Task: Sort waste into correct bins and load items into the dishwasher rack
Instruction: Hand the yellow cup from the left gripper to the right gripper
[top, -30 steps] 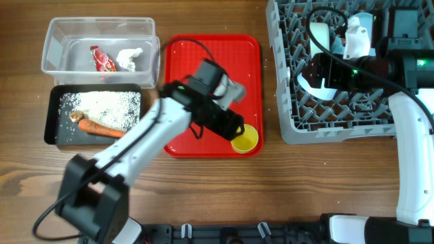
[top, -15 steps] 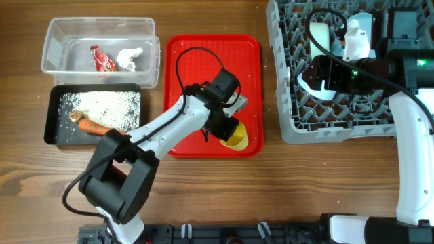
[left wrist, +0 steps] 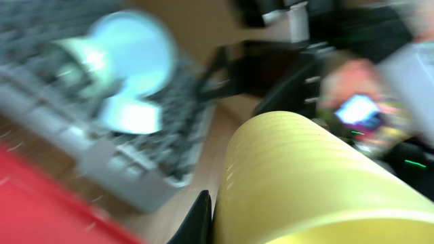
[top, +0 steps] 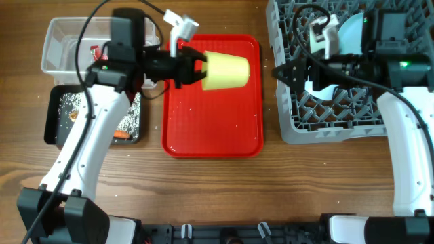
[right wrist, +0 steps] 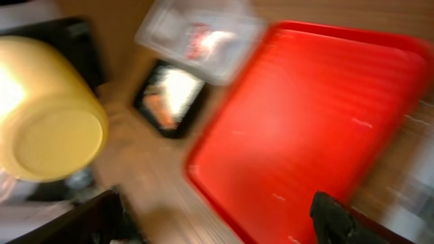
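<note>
Nearest the robot's side of the surface point(top: 305, 183), the flat red tray point(top: 213, 129) lies between the two arms. Left of it sits the black tray point(top: 53, 125), with white rice grains point(top: 70, 102) and one end of the orange carrot point(top: 122, 136) showing past the left arm. Further back, the left pincer point(top: 199, 71) is clenched on the yellow cup point(top: 227, 70). It grasps the cup at its rim end and holds it on its side in the air above the red tray's far half, base toward the right arm. The right pincer point(top: 279, 72) faces the cup from near the left edge of the grey dishwasher rack point(top: 339, 122), jaws released and wide, apart from the cup. At the far left stands the clear tub point(top: 61, 37), a red wrapper point(right wrist: 199, 37) blurred inside. A light-blue plate point(top: 352, 30) stands in the rack's far part.
</note>
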Robot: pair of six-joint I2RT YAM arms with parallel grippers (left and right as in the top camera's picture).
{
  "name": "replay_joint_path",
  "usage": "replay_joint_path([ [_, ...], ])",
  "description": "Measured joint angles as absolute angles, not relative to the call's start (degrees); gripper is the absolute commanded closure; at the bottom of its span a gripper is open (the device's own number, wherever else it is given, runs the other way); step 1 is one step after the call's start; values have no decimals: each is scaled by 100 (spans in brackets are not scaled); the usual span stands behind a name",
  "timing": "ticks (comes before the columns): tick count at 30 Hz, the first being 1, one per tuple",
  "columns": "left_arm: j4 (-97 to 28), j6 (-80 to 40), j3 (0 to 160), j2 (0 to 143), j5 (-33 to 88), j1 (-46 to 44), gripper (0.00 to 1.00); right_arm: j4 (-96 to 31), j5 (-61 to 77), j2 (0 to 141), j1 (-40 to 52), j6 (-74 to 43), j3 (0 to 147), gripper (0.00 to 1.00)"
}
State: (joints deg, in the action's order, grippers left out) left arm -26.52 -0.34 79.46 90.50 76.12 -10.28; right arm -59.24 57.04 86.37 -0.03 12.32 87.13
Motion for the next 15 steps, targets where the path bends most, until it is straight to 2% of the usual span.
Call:
replay_joint_path([
  [3, -2650, -32, 7946, 9054, 8359, -998, 96, -5426, 7378, 8648, 12, 1833, 8399, 8],
  [6, -2648, -32, 7946, 9054, 8676, -1048, 96, -5236, 8125, 8648, 145, 2080, 8359, 9],
  [9, -2672, -5, 7946, 9054, 8646, -1155, 96, -4919, 8479, 8648, 523, 2161, 8357, 21],
  [15, -2805, 32, 7946, 9056, 7924, -1514, 96, -4340, 8211, 8650, 1160, 1907, 8333, 28],
])
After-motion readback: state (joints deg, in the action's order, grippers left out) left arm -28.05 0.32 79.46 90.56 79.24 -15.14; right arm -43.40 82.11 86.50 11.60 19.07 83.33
